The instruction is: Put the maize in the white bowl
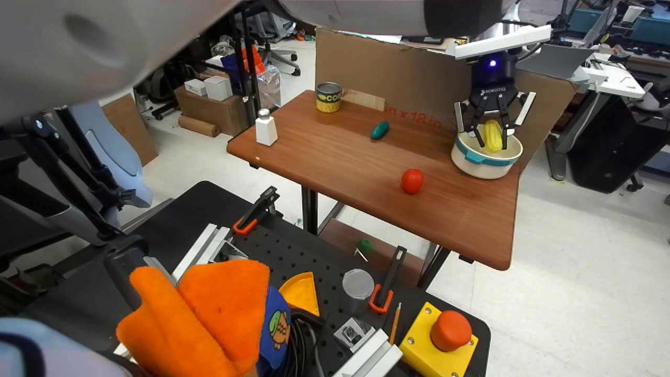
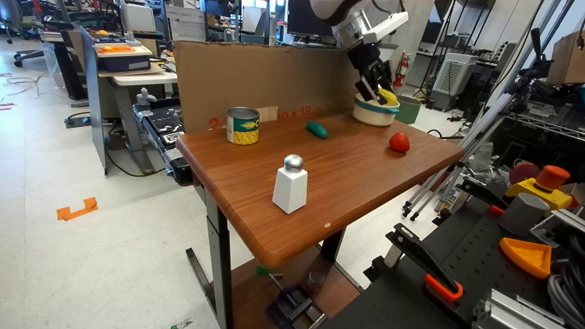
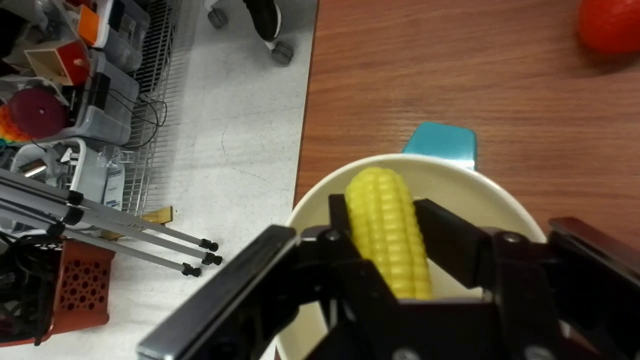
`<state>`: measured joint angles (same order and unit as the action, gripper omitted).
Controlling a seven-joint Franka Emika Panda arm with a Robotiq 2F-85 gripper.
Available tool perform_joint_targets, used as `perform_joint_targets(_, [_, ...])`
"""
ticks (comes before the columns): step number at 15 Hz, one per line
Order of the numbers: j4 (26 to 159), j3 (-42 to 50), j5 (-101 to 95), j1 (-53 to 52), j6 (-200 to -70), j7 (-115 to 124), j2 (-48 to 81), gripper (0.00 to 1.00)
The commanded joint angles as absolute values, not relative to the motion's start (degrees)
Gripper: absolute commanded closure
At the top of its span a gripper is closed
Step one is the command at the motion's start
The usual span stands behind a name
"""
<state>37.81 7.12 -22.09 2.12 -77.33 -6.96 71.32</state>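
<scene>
The maize (image 3: 387,225) is a yellow toy corn cob. It is held tilted between the two black fingers of my gripper (image 3: 381,212), which touch it from both sides. The white bowl (image 1: 484,170) has a teal band and handle and stands on the table's far corner; its inside shows around the maize in the wrist view (image 3: 505,202). In both exterior views the maize (image 1: 492,136) is at the bowl's opening, its upper part above the rim (image 2: 388,97). My gripper (image 1: 492,142) points down over the bowl. The lower end of the maize is partly hidden in the wrist view.
A red round object (image 1: 412,180) and a green oblong object (image 1: 379,130) lie on the wooden table (image 1: 335,152). A corn can (image 2: 242,126) and a white shaker (image 2: 290,187) stand farther off. A cardboard wall (image 2: 265,73) runs behind the bowl.
</scene>
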Motion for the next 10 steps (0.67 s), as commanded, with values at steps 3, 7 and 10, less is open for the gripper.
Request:
perform_joint_targets(3, [31.10, 7.67, -21.81, 2.37, -75.49, -7.46, 75.73, 0.80])
perform_joint_targets(7, [30.66, 7.62, -21.91, 2.32, -75.39, -7.79, 76.40, 0.80])
perform_joint_targets(10, [30.86, 7.57, -21.91, 2.31, -75.19, -7.96, 76.44, 0.30])
